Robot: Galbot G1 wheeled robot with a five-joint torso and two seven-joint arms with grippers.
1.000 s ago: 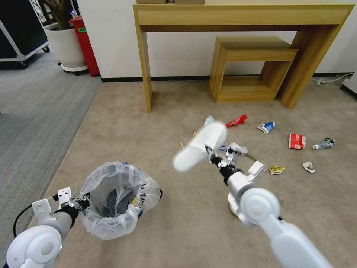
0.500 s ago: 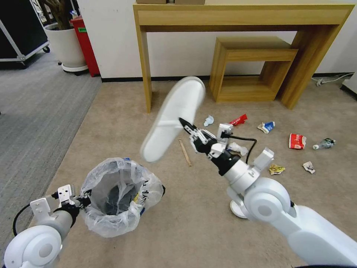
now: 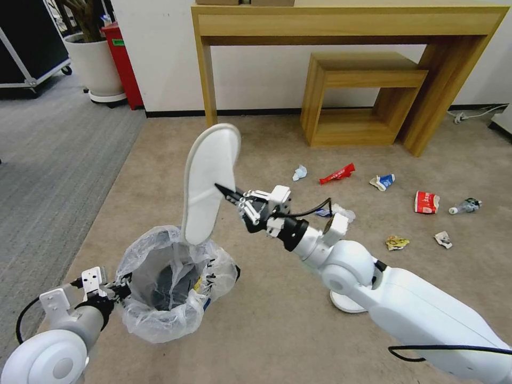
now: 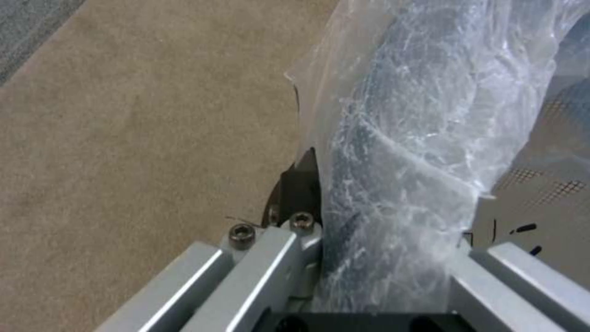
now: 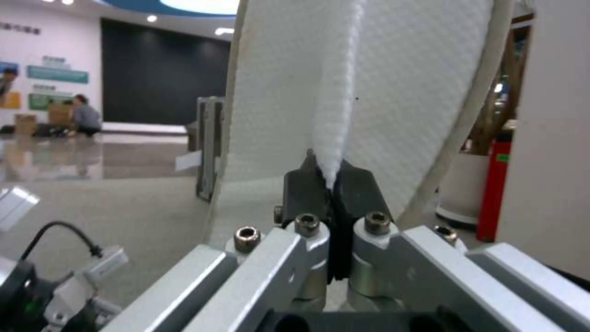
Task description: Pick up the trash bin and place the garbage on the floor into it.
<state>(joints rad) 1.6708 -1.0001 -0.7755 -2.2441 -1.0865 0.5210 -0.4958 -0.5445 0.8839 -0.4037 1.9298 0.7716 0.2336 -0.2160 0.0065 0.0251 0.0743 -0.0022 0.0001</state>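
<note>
Left end effector [image 3: 114,285] is clamping the rim of the trash bin [image 3: 170,280], with liner plastic bunched between its closed fingers [image 4: 301,193] in the left wrist view; it is holding the bin low at the robot's left over the floor [image 3: 256,330]. Right end effector [image 3: 226,193] is pinching a fold of the white slipper [image 3: 208,181], fingers pressed together on the fabric in the right wrist view, and is holding it nearly upright with the lower end dipping just at the far rim of the bin's mouth. Step in hand, by my reading: depositing one slipper, with most of the pickup work not yet done. The next move is calling for a lower, more centred slipper before release, since it is long against the bin's mouth and could tip out over the rim. Further right on the floor, litter is lying well apart from the bin: a white tissue [image 3: 299,172], a red wrapper [image 3: 337,174], a blue-white carton [image 3: 383,182], a red-white packet [image 3: 426,202], a yellow wrapper [image 3: 397,242], a white scrap [image 3: 442,239] and a clear bottle [image 3: 465,205]. Black marks are showing on the liner, and print on the packets; none is readable.
</note>
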